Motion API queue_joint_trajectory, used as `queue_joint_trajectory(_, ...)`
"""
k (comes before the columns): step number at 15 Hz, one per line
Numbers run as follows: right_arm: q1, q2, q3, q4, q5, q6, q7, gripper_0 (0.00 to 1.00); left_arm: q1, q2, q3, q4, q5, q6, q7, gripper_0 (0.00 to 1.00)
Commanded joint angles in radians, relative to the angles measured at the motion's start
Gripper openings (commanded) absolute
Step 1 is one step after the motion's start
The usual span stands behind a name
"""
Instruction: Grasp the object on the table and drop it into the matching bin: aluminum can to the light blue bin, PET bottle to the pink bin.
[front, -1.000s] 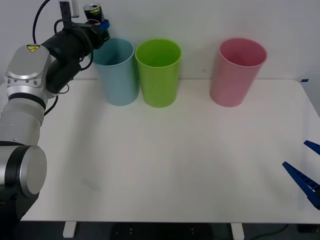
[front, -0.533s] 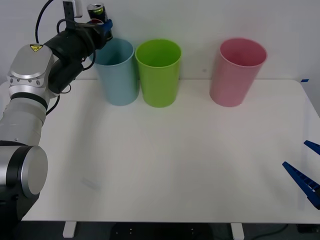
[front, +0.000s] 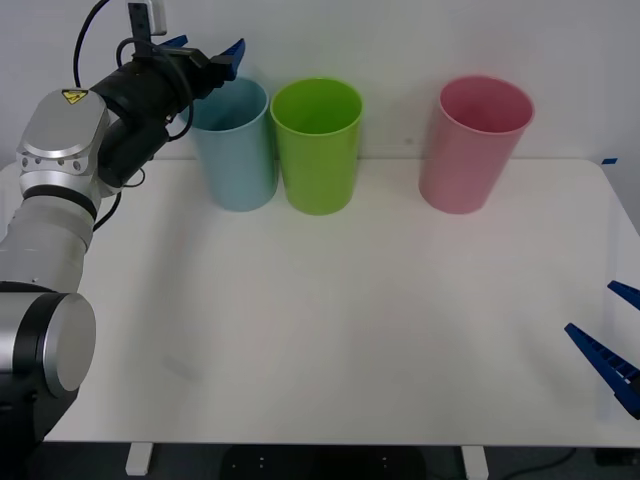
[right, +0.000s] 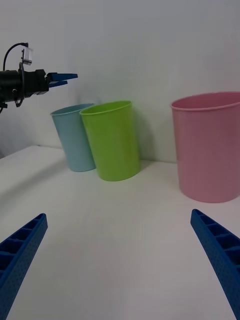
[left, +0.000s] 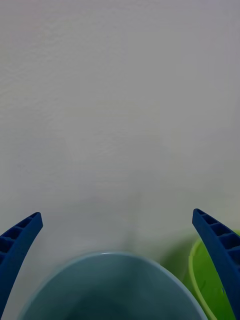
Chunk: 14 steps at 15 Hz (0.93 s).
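Can-wise, the big change is that the dark green aluminum can, pinched in the left hand a moment ago, is gone from between its fingers. The left hand (front: 205, 50) now hovers with its blue fingers spread wide and nothing between them, poised directly above the mouth of the light blue bin (front: 232, 145). My reading is that the can has dropped inside that bin; its interior is too shadowed in the left wrist view to confirm the can lying at the bottom.

Nearest of all, the right hand (front: 612, 345) sits parked well above the near right edge of the desk (front: 350, 310), its fingers wide apart and holding nothing, far from every bin. From its wrist view the bare white desk stretches ahead of its fingers toward the row of bins.

Farther out, just below the left hand's open fingers, the light blue bin's rim (left: 107, 257) curves directly under the gap. The lime green bin (front: 317, 145) stands touching or nearly touching it on the side toward the robot's right, while the pink bin (front: 473, 142) stands well apart, farther to the right again.

If the can is indeed in the light blue bin, the sort matches the rule, and what remains is likely only to draw the left arm back clear of the rim.
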Motion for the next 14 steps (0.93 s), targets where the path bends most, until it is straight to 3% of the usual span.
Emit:
queue_joint_trajectory(1, 0.0, 0.0, 0.0, 0.0, 0.0, 0.0, 0.0, 1.0, 0.009, 0.002, 0.0, 0.0, 0.025, -0.012, -0.005, 1.0)
queue_joint_trajectory(6, 0.0, 0.0, 0.0, 0.0, 0.0, 0.0, 0.0, 1.0, 0.08, 0.052, -0.009, -0.057, 0.157, -0.103, -0.037, 1.0)
queue_joint_trajectory(10, 0.0, 0.0, 0.0, 0.0, 0.0, 0.0, 0.0, 1.0, 0.253, 0.106, -0.075, -0.25, 0.319, -0.104, -0.043, 1.0)
queue_joint_trajectory(14, 0.0, 0.0, 0.0, 0.0, 0.0, 0.0, 0.0, 1.0, 0.42, 0.148, -0.075, -0.419, 0.413, -0.121, -0.061, 1.0)
